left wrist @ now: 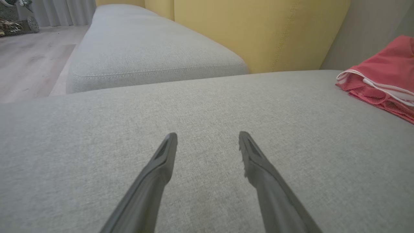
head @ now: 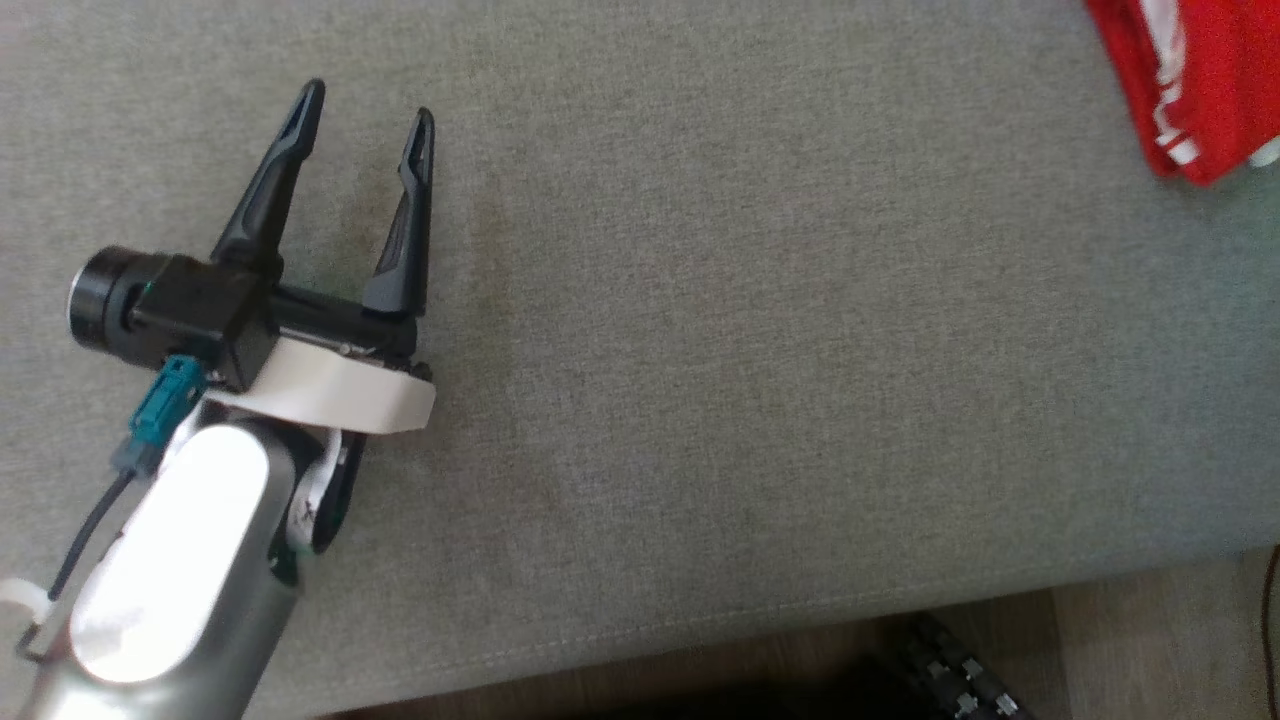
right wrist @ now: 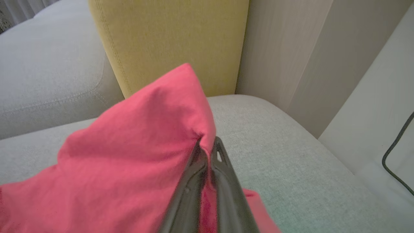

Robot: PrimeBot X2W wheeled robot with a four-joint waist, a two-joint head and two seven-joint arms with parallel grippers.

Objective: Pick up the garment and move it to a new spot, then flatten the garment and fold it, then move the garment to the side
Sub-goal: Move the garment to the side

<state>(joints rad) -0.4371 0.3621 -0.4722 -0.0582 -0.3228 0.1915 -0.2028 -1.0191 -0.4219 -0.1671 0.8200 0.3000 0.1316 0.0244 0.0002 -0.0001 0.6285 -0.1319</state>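
Note:
The garment (head: 1195, 80) is red with white trim and lies bunched at the far right of the grey cushion (head: 700, 350). In the left wrist view the garment (left wrist: 381, 81) sits at the right edge, folded in layers. My left gripper (head: 365, 110) hovers over the cushion's left part, open and holding nothing; its fingers (left wrist: 165, 158) spread wide above bare fabric. My right gripper (right wrist: 208, 142) is shut on a pinch of the garment (right wrist: 136, 142), which rises into a peak at the fingertips.
A yellow backrest (left wrist: 258, 32) stands behind the cushion, and a second grey seat (left wrist: 145, 55) runs off to the left. A pale wall (right wrist: 291, 58) and a dark cable (right wrist: 394, 161) lie beyond the cushion's right end. Wooden floor (head: 1150, 630) borders the front edge.

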